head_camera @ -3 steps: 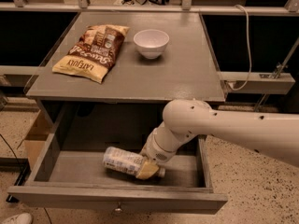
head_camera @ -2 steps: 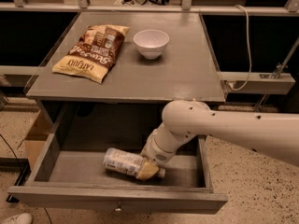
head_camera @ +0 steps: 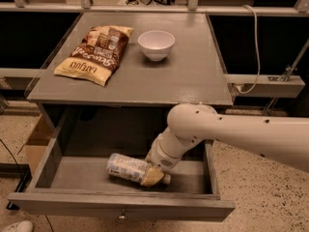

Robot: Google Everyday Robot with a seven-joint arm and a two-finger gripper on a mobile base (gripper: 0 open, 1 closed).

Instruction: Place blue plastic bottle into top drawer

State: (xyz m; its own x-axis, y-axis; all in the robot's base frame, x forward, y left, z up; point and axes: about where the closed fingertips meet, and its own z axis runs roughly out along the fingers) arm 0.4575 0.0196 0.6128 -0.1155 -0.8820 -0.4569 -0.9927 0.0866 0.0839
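The blue plastic bottle [head_camera: 126,167] lies on its side on the floor of the top drawer [head_camera: 72,204], which stands pulled out below the cabinet top. Its white cap points right. My gripper [head_camera: 153,176] reaches down into the drawer from the right and sits at the bottle's cap end, touching or very close to it. My white arm [head_camera: 227,134] crosses over the drawer's right side and hides the back right of the drawer.
On the grey cabinet top [head_camera: 193,76] lie a brown-yellow chip bag [head_camera: 94,53] at the left and a white bowl [head_camera: 156,44] in the middle. A cardboard box [head_camera: 36,144] stands on the floor left of the drawer. A white cable [head_camera: 253,52] hangs at the right.
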